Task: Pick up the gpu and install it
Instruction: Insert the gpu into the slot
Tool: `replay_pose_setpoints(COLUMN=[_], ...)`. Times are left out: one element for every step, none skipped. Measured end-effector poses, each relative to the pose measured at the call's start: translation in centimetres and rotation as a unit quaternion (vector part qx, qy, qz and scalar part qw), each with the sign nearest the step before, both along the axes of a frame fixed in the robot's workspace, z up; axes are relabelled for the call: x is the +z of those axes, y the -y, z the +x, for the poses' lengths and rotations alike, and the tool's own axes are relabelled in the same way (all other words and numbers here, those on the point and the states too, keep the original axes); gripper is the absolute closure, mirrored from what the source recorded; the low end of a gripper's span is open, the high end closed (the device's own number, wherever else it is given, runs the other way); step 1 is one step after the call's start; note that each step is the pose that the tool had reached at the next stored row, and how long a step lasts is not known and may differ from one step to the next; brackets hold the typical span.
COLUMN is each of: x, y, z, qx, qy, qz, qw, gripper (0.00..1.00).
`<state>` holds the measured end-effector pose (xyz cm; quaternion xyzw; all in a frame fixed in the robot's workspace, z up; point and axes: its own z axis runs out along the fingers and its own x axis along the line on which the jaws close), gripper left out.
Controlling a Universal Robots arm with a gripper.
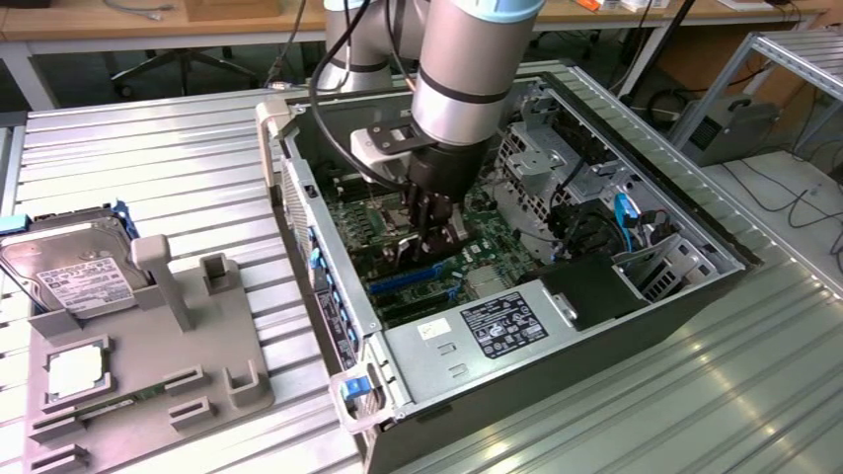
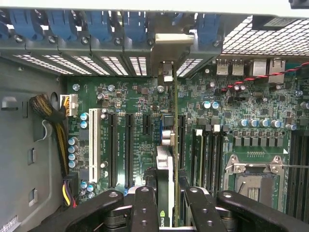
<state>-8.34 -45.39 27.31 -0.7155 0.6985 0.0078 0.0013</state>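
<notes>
My gripper [image 1: 428, 225] is down inside the open computer case [image 1: 685, 212], shut on the gpu [image 1: 409, 255]. I hold the card upright on its edge over the green motherboard [image 1: 498, 235]. In the wrist view the gpu [image 2: 166, 159] runs edge-on from between my fingers [image 2: 145, 208] to the case's rear wall. Its silver bracket [image 2: 166, 53] sits at the row of blue-clipped slot covers [image 2: 96, 24]. The card stands over the expansion slots, between the long black slots [image 2: 128, 145] and the memory slots [image 2: 205, 150]. I cannot tell whether its edge is seated in a slot.
On the exterior view's left, a grey fixture [image 1: 197, 326] carries a silver hard drive [image 1: 73, 272], a small square chip [image 1: 75, 370] and a narrow green memory stick [image 1: 125, 400]. A power supply [image 1: 507, 321] and drive cages [image 1: 554, 148] crowd the case. A yellow-black cable bundle [image 2: 46, 108] lies near the white slot [image 2: 94, 145].
</notes>
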Motion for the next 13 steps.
replay_pose_setpoints(x=[-0.09, -0.12, -0.12, -0.13, -0.14, -0.15, -0.16, -0.17, -0.19, -0.21, -0.22, -0.24, -0.25], y=[0.00, 0.00, 0.00, 0.00, 0.00, -0.01, -0.01, 0.00, 0.00, -0.01, -0.01, -0.01, -0.02], z=[0.00, 0.00, 0.00, 0.00, -0.03, -0.09, -0.13, -0.16, -0.18, -0.20, -0.22, -0.24, -0.31], qx=[0.000, 0.000, 0.000, 0.000, 0.000, 0.000, 0.000, 0.000, 0.000, 0.000, 0.000, 0.000, 0.000], qy=[0.0000, -0.0001, -0.0001, 0.0000, 0.0000, 0.0001, 0.0001, 0.0000, 0.0000, 0.0000, 0.0000, 0.0000, 0.0000], qz=[0.0000, -0.0001, -0.0002, -0.0001, 0.0000, 0.0001, 0.0001, 0.0000, -0.0001, -0.0001, -0.0001, -0.0001, 0.0000], qw=[1.0000, 1.0000, 1.0000, 1.0000, 1.0000, 1.0000, 1.0000, 1.0000, 1.0000, 1.0000, 1.0000, 1.0000, 1.0000], gripper=[0.73, 0.73, 0.73, 0.73, 0.73, 0.73, 0.73, 0.73, 0.73, 0.73, 0.73, 0.73, 0.73])
